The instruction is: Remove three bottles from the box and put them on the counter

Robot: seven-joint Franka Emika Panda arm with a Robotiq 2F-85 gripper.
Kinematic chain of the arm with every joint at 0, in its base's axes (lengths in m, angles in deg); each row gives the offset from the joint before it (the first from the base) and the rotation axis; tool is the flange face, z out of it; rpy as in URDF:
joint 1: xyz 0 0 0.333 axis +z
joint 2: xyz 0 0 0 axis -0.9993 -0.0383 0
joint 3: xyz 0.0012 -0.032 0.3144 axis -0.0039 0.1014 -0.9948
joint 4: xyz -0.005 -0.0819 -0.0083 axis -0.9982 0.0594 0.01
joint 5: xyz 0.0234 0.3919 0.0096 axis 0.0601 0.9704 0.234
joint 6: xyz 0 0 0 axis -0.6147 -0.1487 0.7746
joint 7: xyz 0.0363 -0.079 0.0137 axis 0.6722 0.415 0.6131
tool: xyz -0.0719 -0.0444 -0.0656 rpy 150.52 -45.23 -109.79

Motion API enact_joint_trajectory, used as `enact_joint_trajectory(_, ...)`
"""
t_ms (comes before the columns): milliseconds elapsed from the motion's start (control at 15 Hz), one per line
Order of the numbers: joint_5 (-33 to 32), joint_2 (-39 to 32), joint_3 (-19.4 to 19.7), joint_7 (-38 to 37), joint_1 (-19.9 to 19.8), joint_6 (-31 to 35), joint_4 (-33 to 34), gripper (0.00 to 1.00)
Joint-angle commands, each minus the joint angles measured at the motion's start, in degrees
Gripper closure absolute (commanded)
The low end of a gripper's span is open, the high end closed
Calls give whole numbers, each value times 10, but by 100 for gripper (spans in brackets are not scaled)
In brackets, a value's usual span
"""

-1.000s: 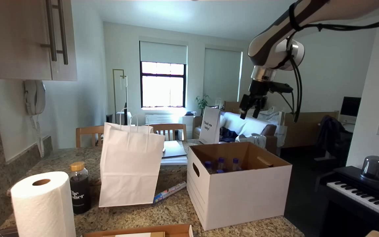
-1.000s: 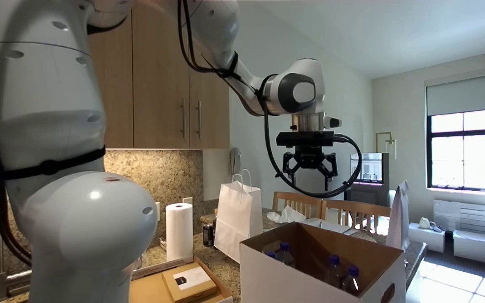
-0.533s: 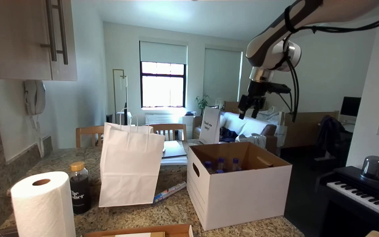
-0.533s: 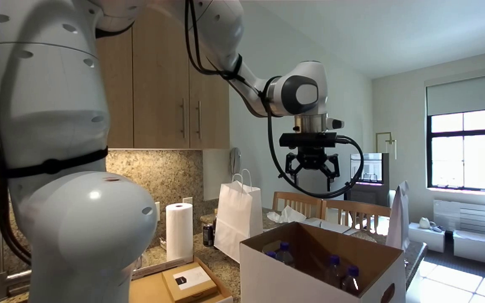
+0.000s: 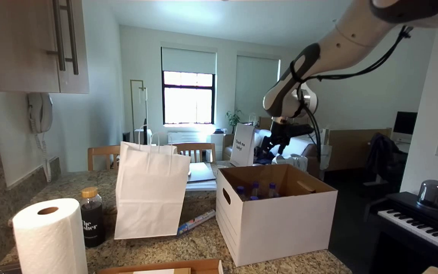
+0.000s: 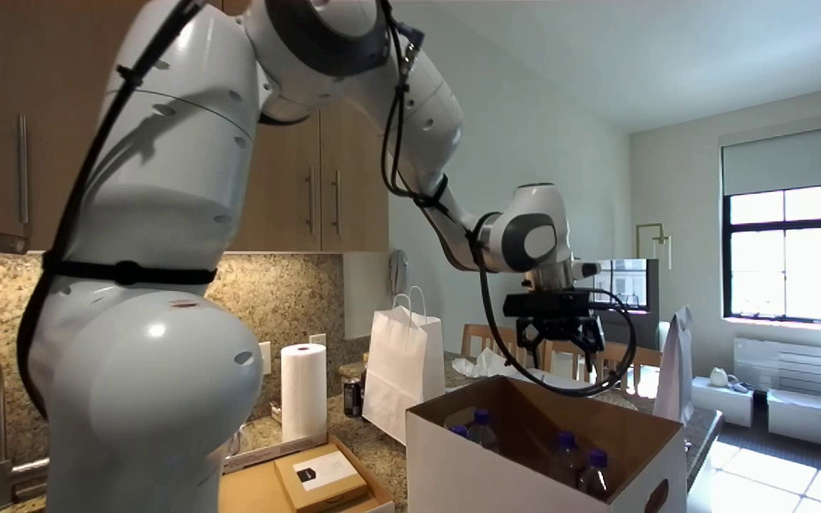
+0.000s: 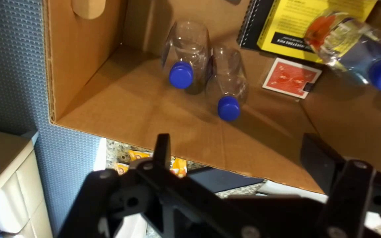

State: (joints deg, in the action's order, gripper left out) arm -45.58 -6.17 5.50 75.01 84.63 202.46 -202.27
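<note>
Several slim clear bottles with blue caps stand or lean inside the box. Two bottles (image 7: 190,46) (image 7: 227,79) sit side by side in the wrist view, and another bottle (image 7: 354,49) is at the right. Their blue caps show in both exterior views (image 5: 272,186) (image 6: 482,417); the lower bodies are hidden by the walls. The white box (image 5: 287,226), brown inside, stands on the granite counter (image 5: 200,247) and also shows in an exterior view (image 6: 482,477). My gripper (image 6: 561,367) is open and empty, above the box's far side. Its fingers (image 7: 236,138) are spread wide, apart from the bottles.
A white paper bag (image 5: 152,194), a dark bottle with a yellowish cap (image 5: 92,219) and a paper towel roll (image 5: 49,239) stand beside the box. A shallow carton (image 6: 254,491) lies nearby. A yellow book (image 7: 286,29) and a red card pack (image 7: 291,77) lie inside the box.
The arm has reached outward and lowered, bringing my gripper down close to the height of the box's rim. The fingers stay open. The bottles and box have not moved.
</note>
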Motion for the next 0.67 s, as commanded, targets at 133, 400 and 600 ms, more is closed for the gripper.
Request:
enact_joint_trajectory(133, -2, -187, -49, -81, -50, -8, 163, 0)
enact_joint_trajectory(400, -16, -197, -64, -85, -61, -10, 166, 0)
enact_joint_trajectory(600, -32, -218, -50, -112, -53, -39, 196, 0)
